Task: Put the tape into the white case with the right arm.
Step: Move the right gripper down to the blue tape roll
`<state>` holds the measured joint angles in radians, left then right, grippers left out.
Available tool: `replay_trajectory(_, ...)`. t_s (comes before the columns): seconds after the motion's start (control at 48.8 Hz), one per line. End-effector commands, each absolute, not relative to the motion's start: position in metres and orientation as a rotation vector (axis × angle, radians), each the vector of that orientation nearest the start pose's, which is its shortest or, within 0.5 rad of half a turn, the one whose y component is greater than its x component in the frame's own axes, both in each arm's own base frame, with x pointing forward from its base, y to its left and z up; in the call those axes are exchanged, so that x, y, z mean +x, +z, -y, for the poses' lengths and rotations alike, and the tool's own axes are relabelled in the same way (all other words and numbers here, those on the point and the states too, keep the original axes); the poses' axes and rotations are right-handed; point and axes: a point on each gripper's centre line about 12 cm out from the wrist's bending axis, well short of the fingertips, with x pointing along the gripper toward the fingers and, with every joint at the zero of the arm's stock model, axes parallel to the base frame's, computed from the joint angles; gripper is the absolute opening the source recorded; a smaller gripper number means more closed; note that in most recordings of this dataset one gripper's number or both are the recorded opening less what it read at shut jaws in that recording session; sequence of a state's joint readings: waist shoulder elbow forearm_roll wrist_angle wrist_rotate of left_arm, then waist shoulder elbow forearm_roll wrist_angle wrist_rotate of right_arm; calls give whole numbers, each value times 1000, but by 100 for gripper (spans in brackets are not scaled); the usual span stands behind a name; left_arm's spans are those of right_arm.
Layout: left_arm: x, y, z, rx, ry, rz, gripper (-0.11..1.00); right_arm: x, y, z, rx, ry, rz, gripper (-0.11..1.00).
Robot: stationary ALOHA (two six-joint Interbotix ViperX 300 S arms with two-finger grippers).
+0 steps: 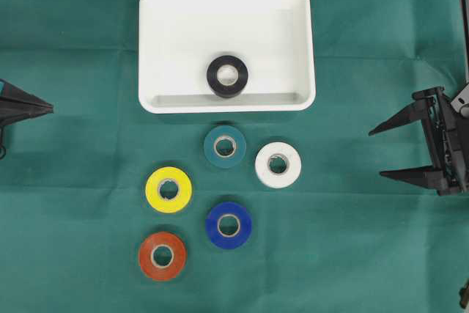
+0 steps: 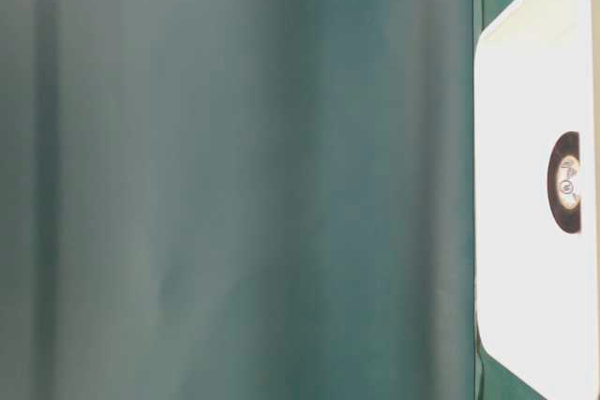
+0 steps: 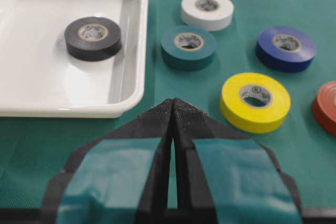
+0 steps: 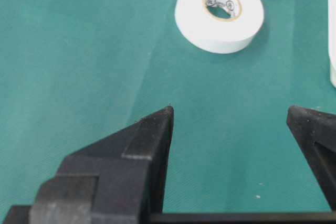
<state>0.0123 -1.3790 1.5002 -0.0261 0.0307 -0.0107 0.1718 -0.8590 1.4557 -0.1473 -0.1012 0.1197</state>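
A green cloth (image 1: 80, 240) is covering the whole work surface, creased in faint folds, and nothing of the room beyond it is showing. The white case (image 1: 183, 12) is sitting at the far middle of the cloth with a black tape roll (image 1: 227, 76) lying flat inside it, near the front wall. In front of the case five more rolls are lying flat on the cloth: a teal roll (image 1: 225, 146) just outside the rim, a white roll (image 1: 278, 164) just beside it on the right, a yellow roll (image 1: 168, 189), a blue roll (image 1: 229, 225) and an orange roll (image 1: 162, 256) nearest the front edge.

The right gripper (image 1: 381, 153) is hanging at the right edge, well apart from the rolls, its two pointed black fingers (image 1: 401, 116) standing wide apart and gripping nothing. The left gripper (image 1: 48, 107) is resting at the left edge with its teal-patched fingers pressed together, empty
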Motion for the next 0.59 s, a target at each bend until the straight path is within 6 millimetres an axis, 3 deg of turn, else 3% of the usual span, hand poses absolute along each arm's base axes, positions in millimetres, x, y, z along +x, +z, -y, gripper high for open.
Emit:
replay_trajectory(0.0,133,194,-2,-39,14,-139,0,163,147,-33,-70,207,-481,63)
replay_trajectory(0.328,133,194,-2,-39,16,-139,0,167,149,-34,-74,211,-486,62)
replay_trajectory(0.574,133,194,-2,-39,16,-139,0,191,153,-43,-92,234,-538,62)
